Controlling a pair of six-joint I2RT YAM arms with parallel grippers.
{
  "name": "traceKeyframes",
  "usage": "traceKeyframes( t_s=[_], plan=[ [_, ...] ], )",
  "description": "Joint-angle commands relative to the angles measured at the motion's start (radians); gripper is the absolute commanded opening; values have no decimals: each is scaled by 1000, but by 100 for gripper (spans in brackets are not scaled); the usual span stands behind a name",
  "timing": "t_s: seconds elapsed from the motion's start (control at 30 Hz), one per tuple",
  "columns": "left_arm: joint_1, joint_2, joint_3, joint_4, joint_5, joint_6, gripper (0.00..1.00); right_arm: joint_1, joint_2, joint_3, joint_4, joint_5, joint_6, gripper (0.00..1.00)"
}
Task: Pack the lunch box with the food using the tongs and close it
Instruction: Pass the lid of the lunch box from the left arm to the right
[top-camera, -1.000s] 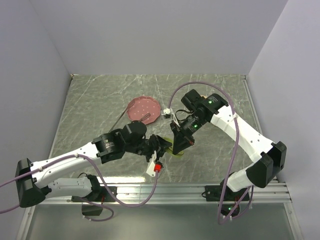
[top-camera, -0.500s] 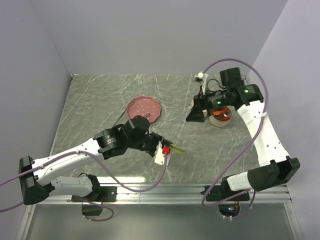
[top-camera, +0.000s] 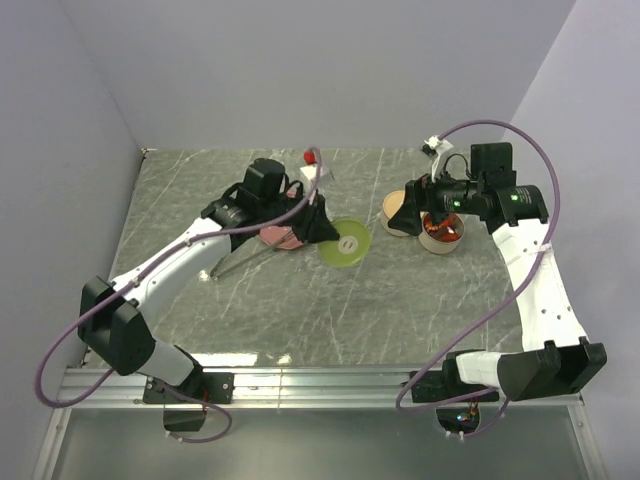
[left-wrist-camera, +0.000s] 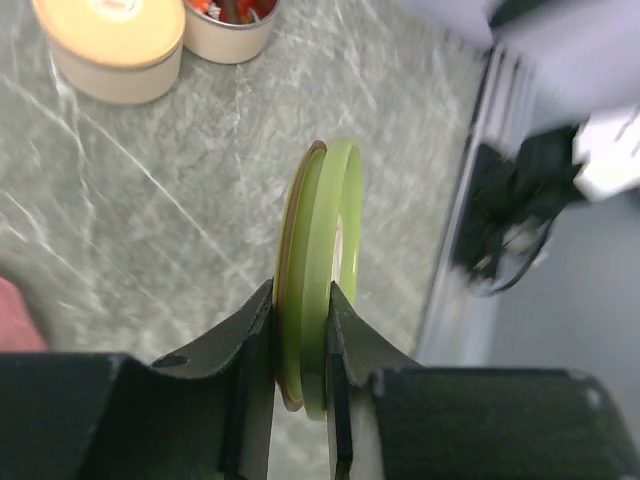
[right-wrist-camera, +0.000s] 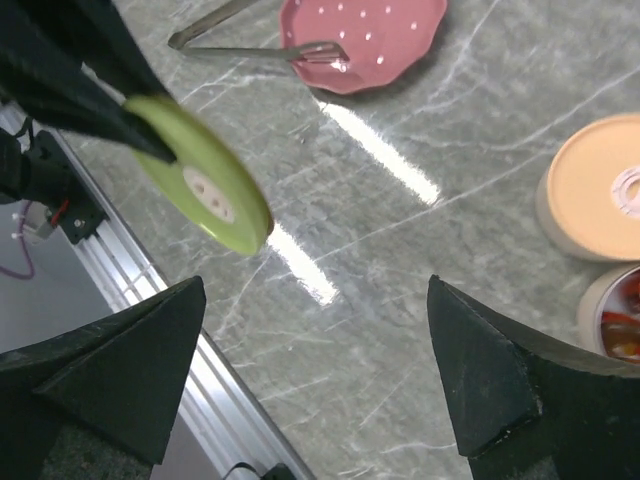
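L gripper (left-wrist-camera: 300, 290): nearly closed, both fingers pinching the rim of the green lid (left-wrist-camera: 330, 200). Lid sits edge-on between the pads in the wrist view. In the top view it's tilted w/ its face showing, and it looks to be off the table (top-camera: 300, 310). Lid is between the pink plate (top-camera: 283, 238) and the two round containers.

R gripper (right-wrist-camera: 315, 285): jaws spread wide, nothing between them, no contact w/ anything. In the top view it hangs over the orange-topped container (top-camera: 398, 216).

Open container (top-camera: 441, 238) is just beside the orange-topped one, on its R side, touching or nearly so. Can't tell which. Food (top-camera: 445, 230) is inside the open container: red-orange pieces. Individual items are too small to sort out.

Tongs (right-wrist-camera: 250, 48): lying flat, not held by either arm. Tips rest on the pink plate's near edge. The joined end is out on the table on the side away from the containers. L arm crosses over the plate in the top view and hides part of it.
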Motion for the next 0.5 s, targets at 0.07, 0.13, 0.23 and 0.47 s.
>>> traceKeyframes(
  t_s=[0.07,0.13,0.23,0.47],
  plan=[
    [62,25,12,182,141,-402,0,-5,10,-91,118,4,106,91],
    [79,41,-9,247,164,-471,0,-5,12,-105,136,10,125,84],
    [102,56,-64,368,209,-601,0,0,17,-123,168,7,157,76],
    [113,98,-86,442,223,-691,0,18,30,-136,224,29,264,82]
  ],
)
